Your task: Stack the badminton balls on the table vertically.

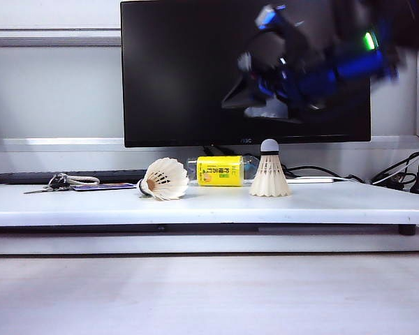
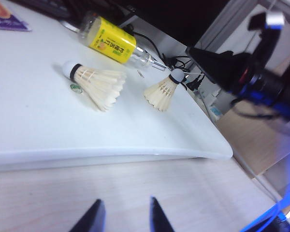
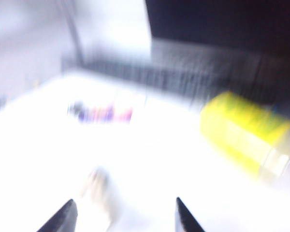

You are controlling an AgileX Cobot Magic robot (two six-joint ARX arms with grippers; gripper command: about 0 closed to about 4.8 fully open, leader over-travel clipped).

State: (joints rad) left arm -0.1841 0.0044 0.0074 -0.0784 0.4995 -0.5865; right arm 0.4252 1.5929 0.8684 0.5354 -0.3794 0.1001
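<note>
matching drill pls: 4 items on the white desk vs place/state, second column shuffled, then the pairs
Things:
1. cream feather shuttlecock with its white cork tip up
2. cream feather shuttlecock nearer the keys
3. clear bottle with a yellow label
4. bunch of metal keys

Place or state:
A. lying on its side, behind both shuttlecocks
B. standing upright on its skirt
C. at the left end of the white desktop
D. lying on its side, skirt towards the exterior camera

Pairs: 1-B, 2-D, 3-A, 4-C
</note>
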